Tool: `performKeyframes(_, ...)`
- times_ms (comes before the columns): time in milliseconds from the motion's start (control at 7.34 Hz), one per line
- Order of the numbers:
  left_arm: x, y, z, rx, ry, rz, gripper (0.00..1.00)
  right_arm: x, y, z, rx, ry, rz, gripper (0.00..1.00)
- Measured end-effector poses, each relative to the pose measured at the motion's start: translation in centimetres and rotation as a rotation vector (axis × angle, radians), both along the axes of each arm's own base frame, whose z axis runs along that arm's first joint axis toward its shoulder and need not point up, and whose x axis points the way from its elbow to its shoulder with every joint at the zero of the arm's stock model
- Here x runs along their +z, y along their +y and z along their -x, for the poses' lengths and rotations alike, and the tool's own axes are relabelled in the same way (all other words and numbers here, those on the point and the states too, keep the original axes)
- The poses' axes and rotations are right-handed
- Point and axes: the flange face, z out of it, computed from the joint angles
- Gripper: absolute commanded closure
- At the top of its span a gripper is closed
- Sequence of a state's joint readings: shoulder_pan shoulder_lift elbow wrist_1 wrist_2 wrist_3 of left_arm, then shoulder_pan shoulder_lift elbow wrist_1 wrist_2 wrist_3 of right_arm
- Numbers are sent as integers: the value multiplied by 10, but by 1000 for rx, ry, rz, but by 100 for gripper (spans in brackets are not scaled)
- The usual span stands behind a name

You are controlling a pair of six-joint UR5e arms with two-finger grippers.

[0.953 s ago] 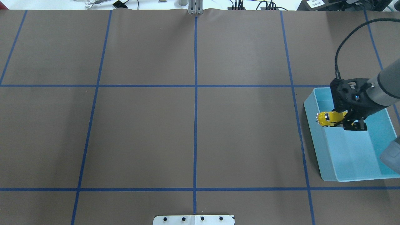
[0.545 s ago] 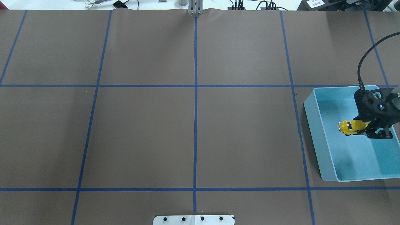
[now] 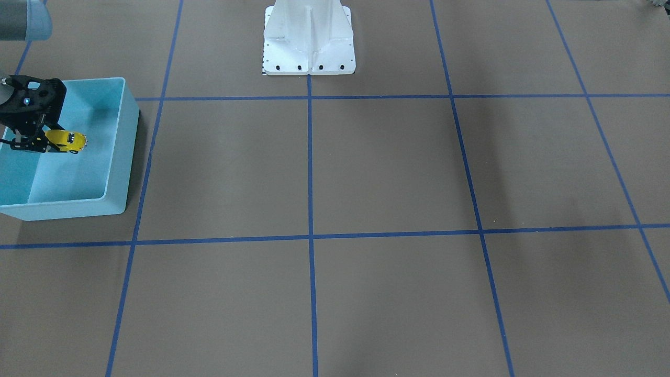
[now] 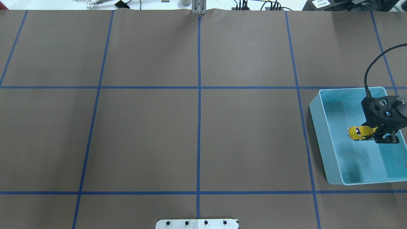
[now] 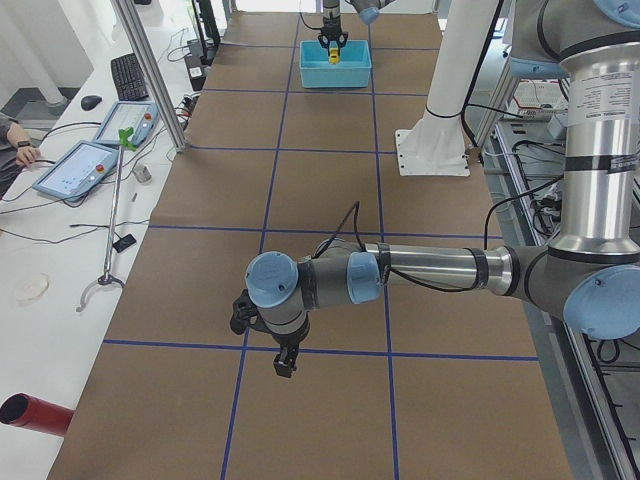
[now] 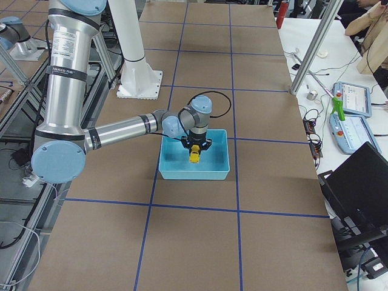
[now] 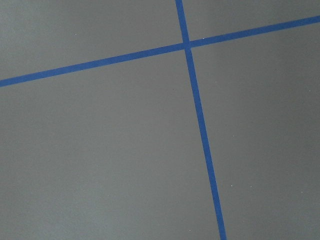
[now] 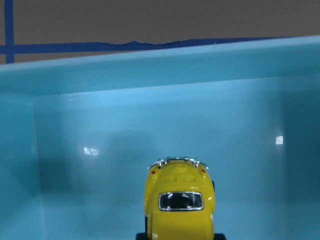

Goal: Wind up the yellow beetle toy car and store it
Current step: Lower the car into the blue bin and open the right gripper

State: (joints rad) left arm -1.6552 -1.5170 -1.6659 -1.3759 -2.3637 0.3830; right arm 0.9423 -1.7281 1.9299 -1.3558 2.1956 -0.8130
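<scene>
Now the table [image 4: 197,127] shows one change: the right arm [image 6: 121,130] has swung farther over the bin [image 4: 322,133] and sunk toward it. A second ago its load hung above the bin's wall on the side facing the table's middle. Now it sits well inside that wall and lower, over the bin's floor. The right gripper [image 4: 376,134] has its jaws pinching the car [image 4: 357,133] by one end, so the car juts from the fingers toward that same wall, apart from it. Whether the wheels touch the bin's floor I cannot tell; the wrist view shows bare blue floor ahead of the car. By my reading the storing is nearly done, and what is left is to let go and lift out. The left arm [image 5: 440,268] is folded low over the table at the end far from the bin, and I cannot tell whether the left gripper [image 5: 285,362] has its jaws spread or pressed together. The base [image 3: 309,47] stands well apart from the bin. The cable [image 4: 370,71] arcs up beyond the bin's rim. I see nothing else in the bin to block the drop.
</scene>
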Motion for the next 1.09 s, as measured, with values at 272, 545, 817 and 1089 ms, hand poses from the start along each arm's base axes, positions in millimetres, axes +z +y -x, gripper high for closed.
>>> performKeyframes(272, -1, 0, 0, -3, -1, -9, 0, 19, -3, 10, -19, -13, -17, 100)
performKeyframes(545, -1, -1, 0, -3, -2, -21, 0, 25, -2, 18, -30, -34, -34, 78)
performKeyframes(817, 0, -1, -1, -2, -3, -34, 0, 25, -1, 23, -36, -38, -35, 1)
performKeyframes(1089, 1, 0, 0, -2, -3, -35, 0, 25, 0, 24, -39, -38, -34, 0)
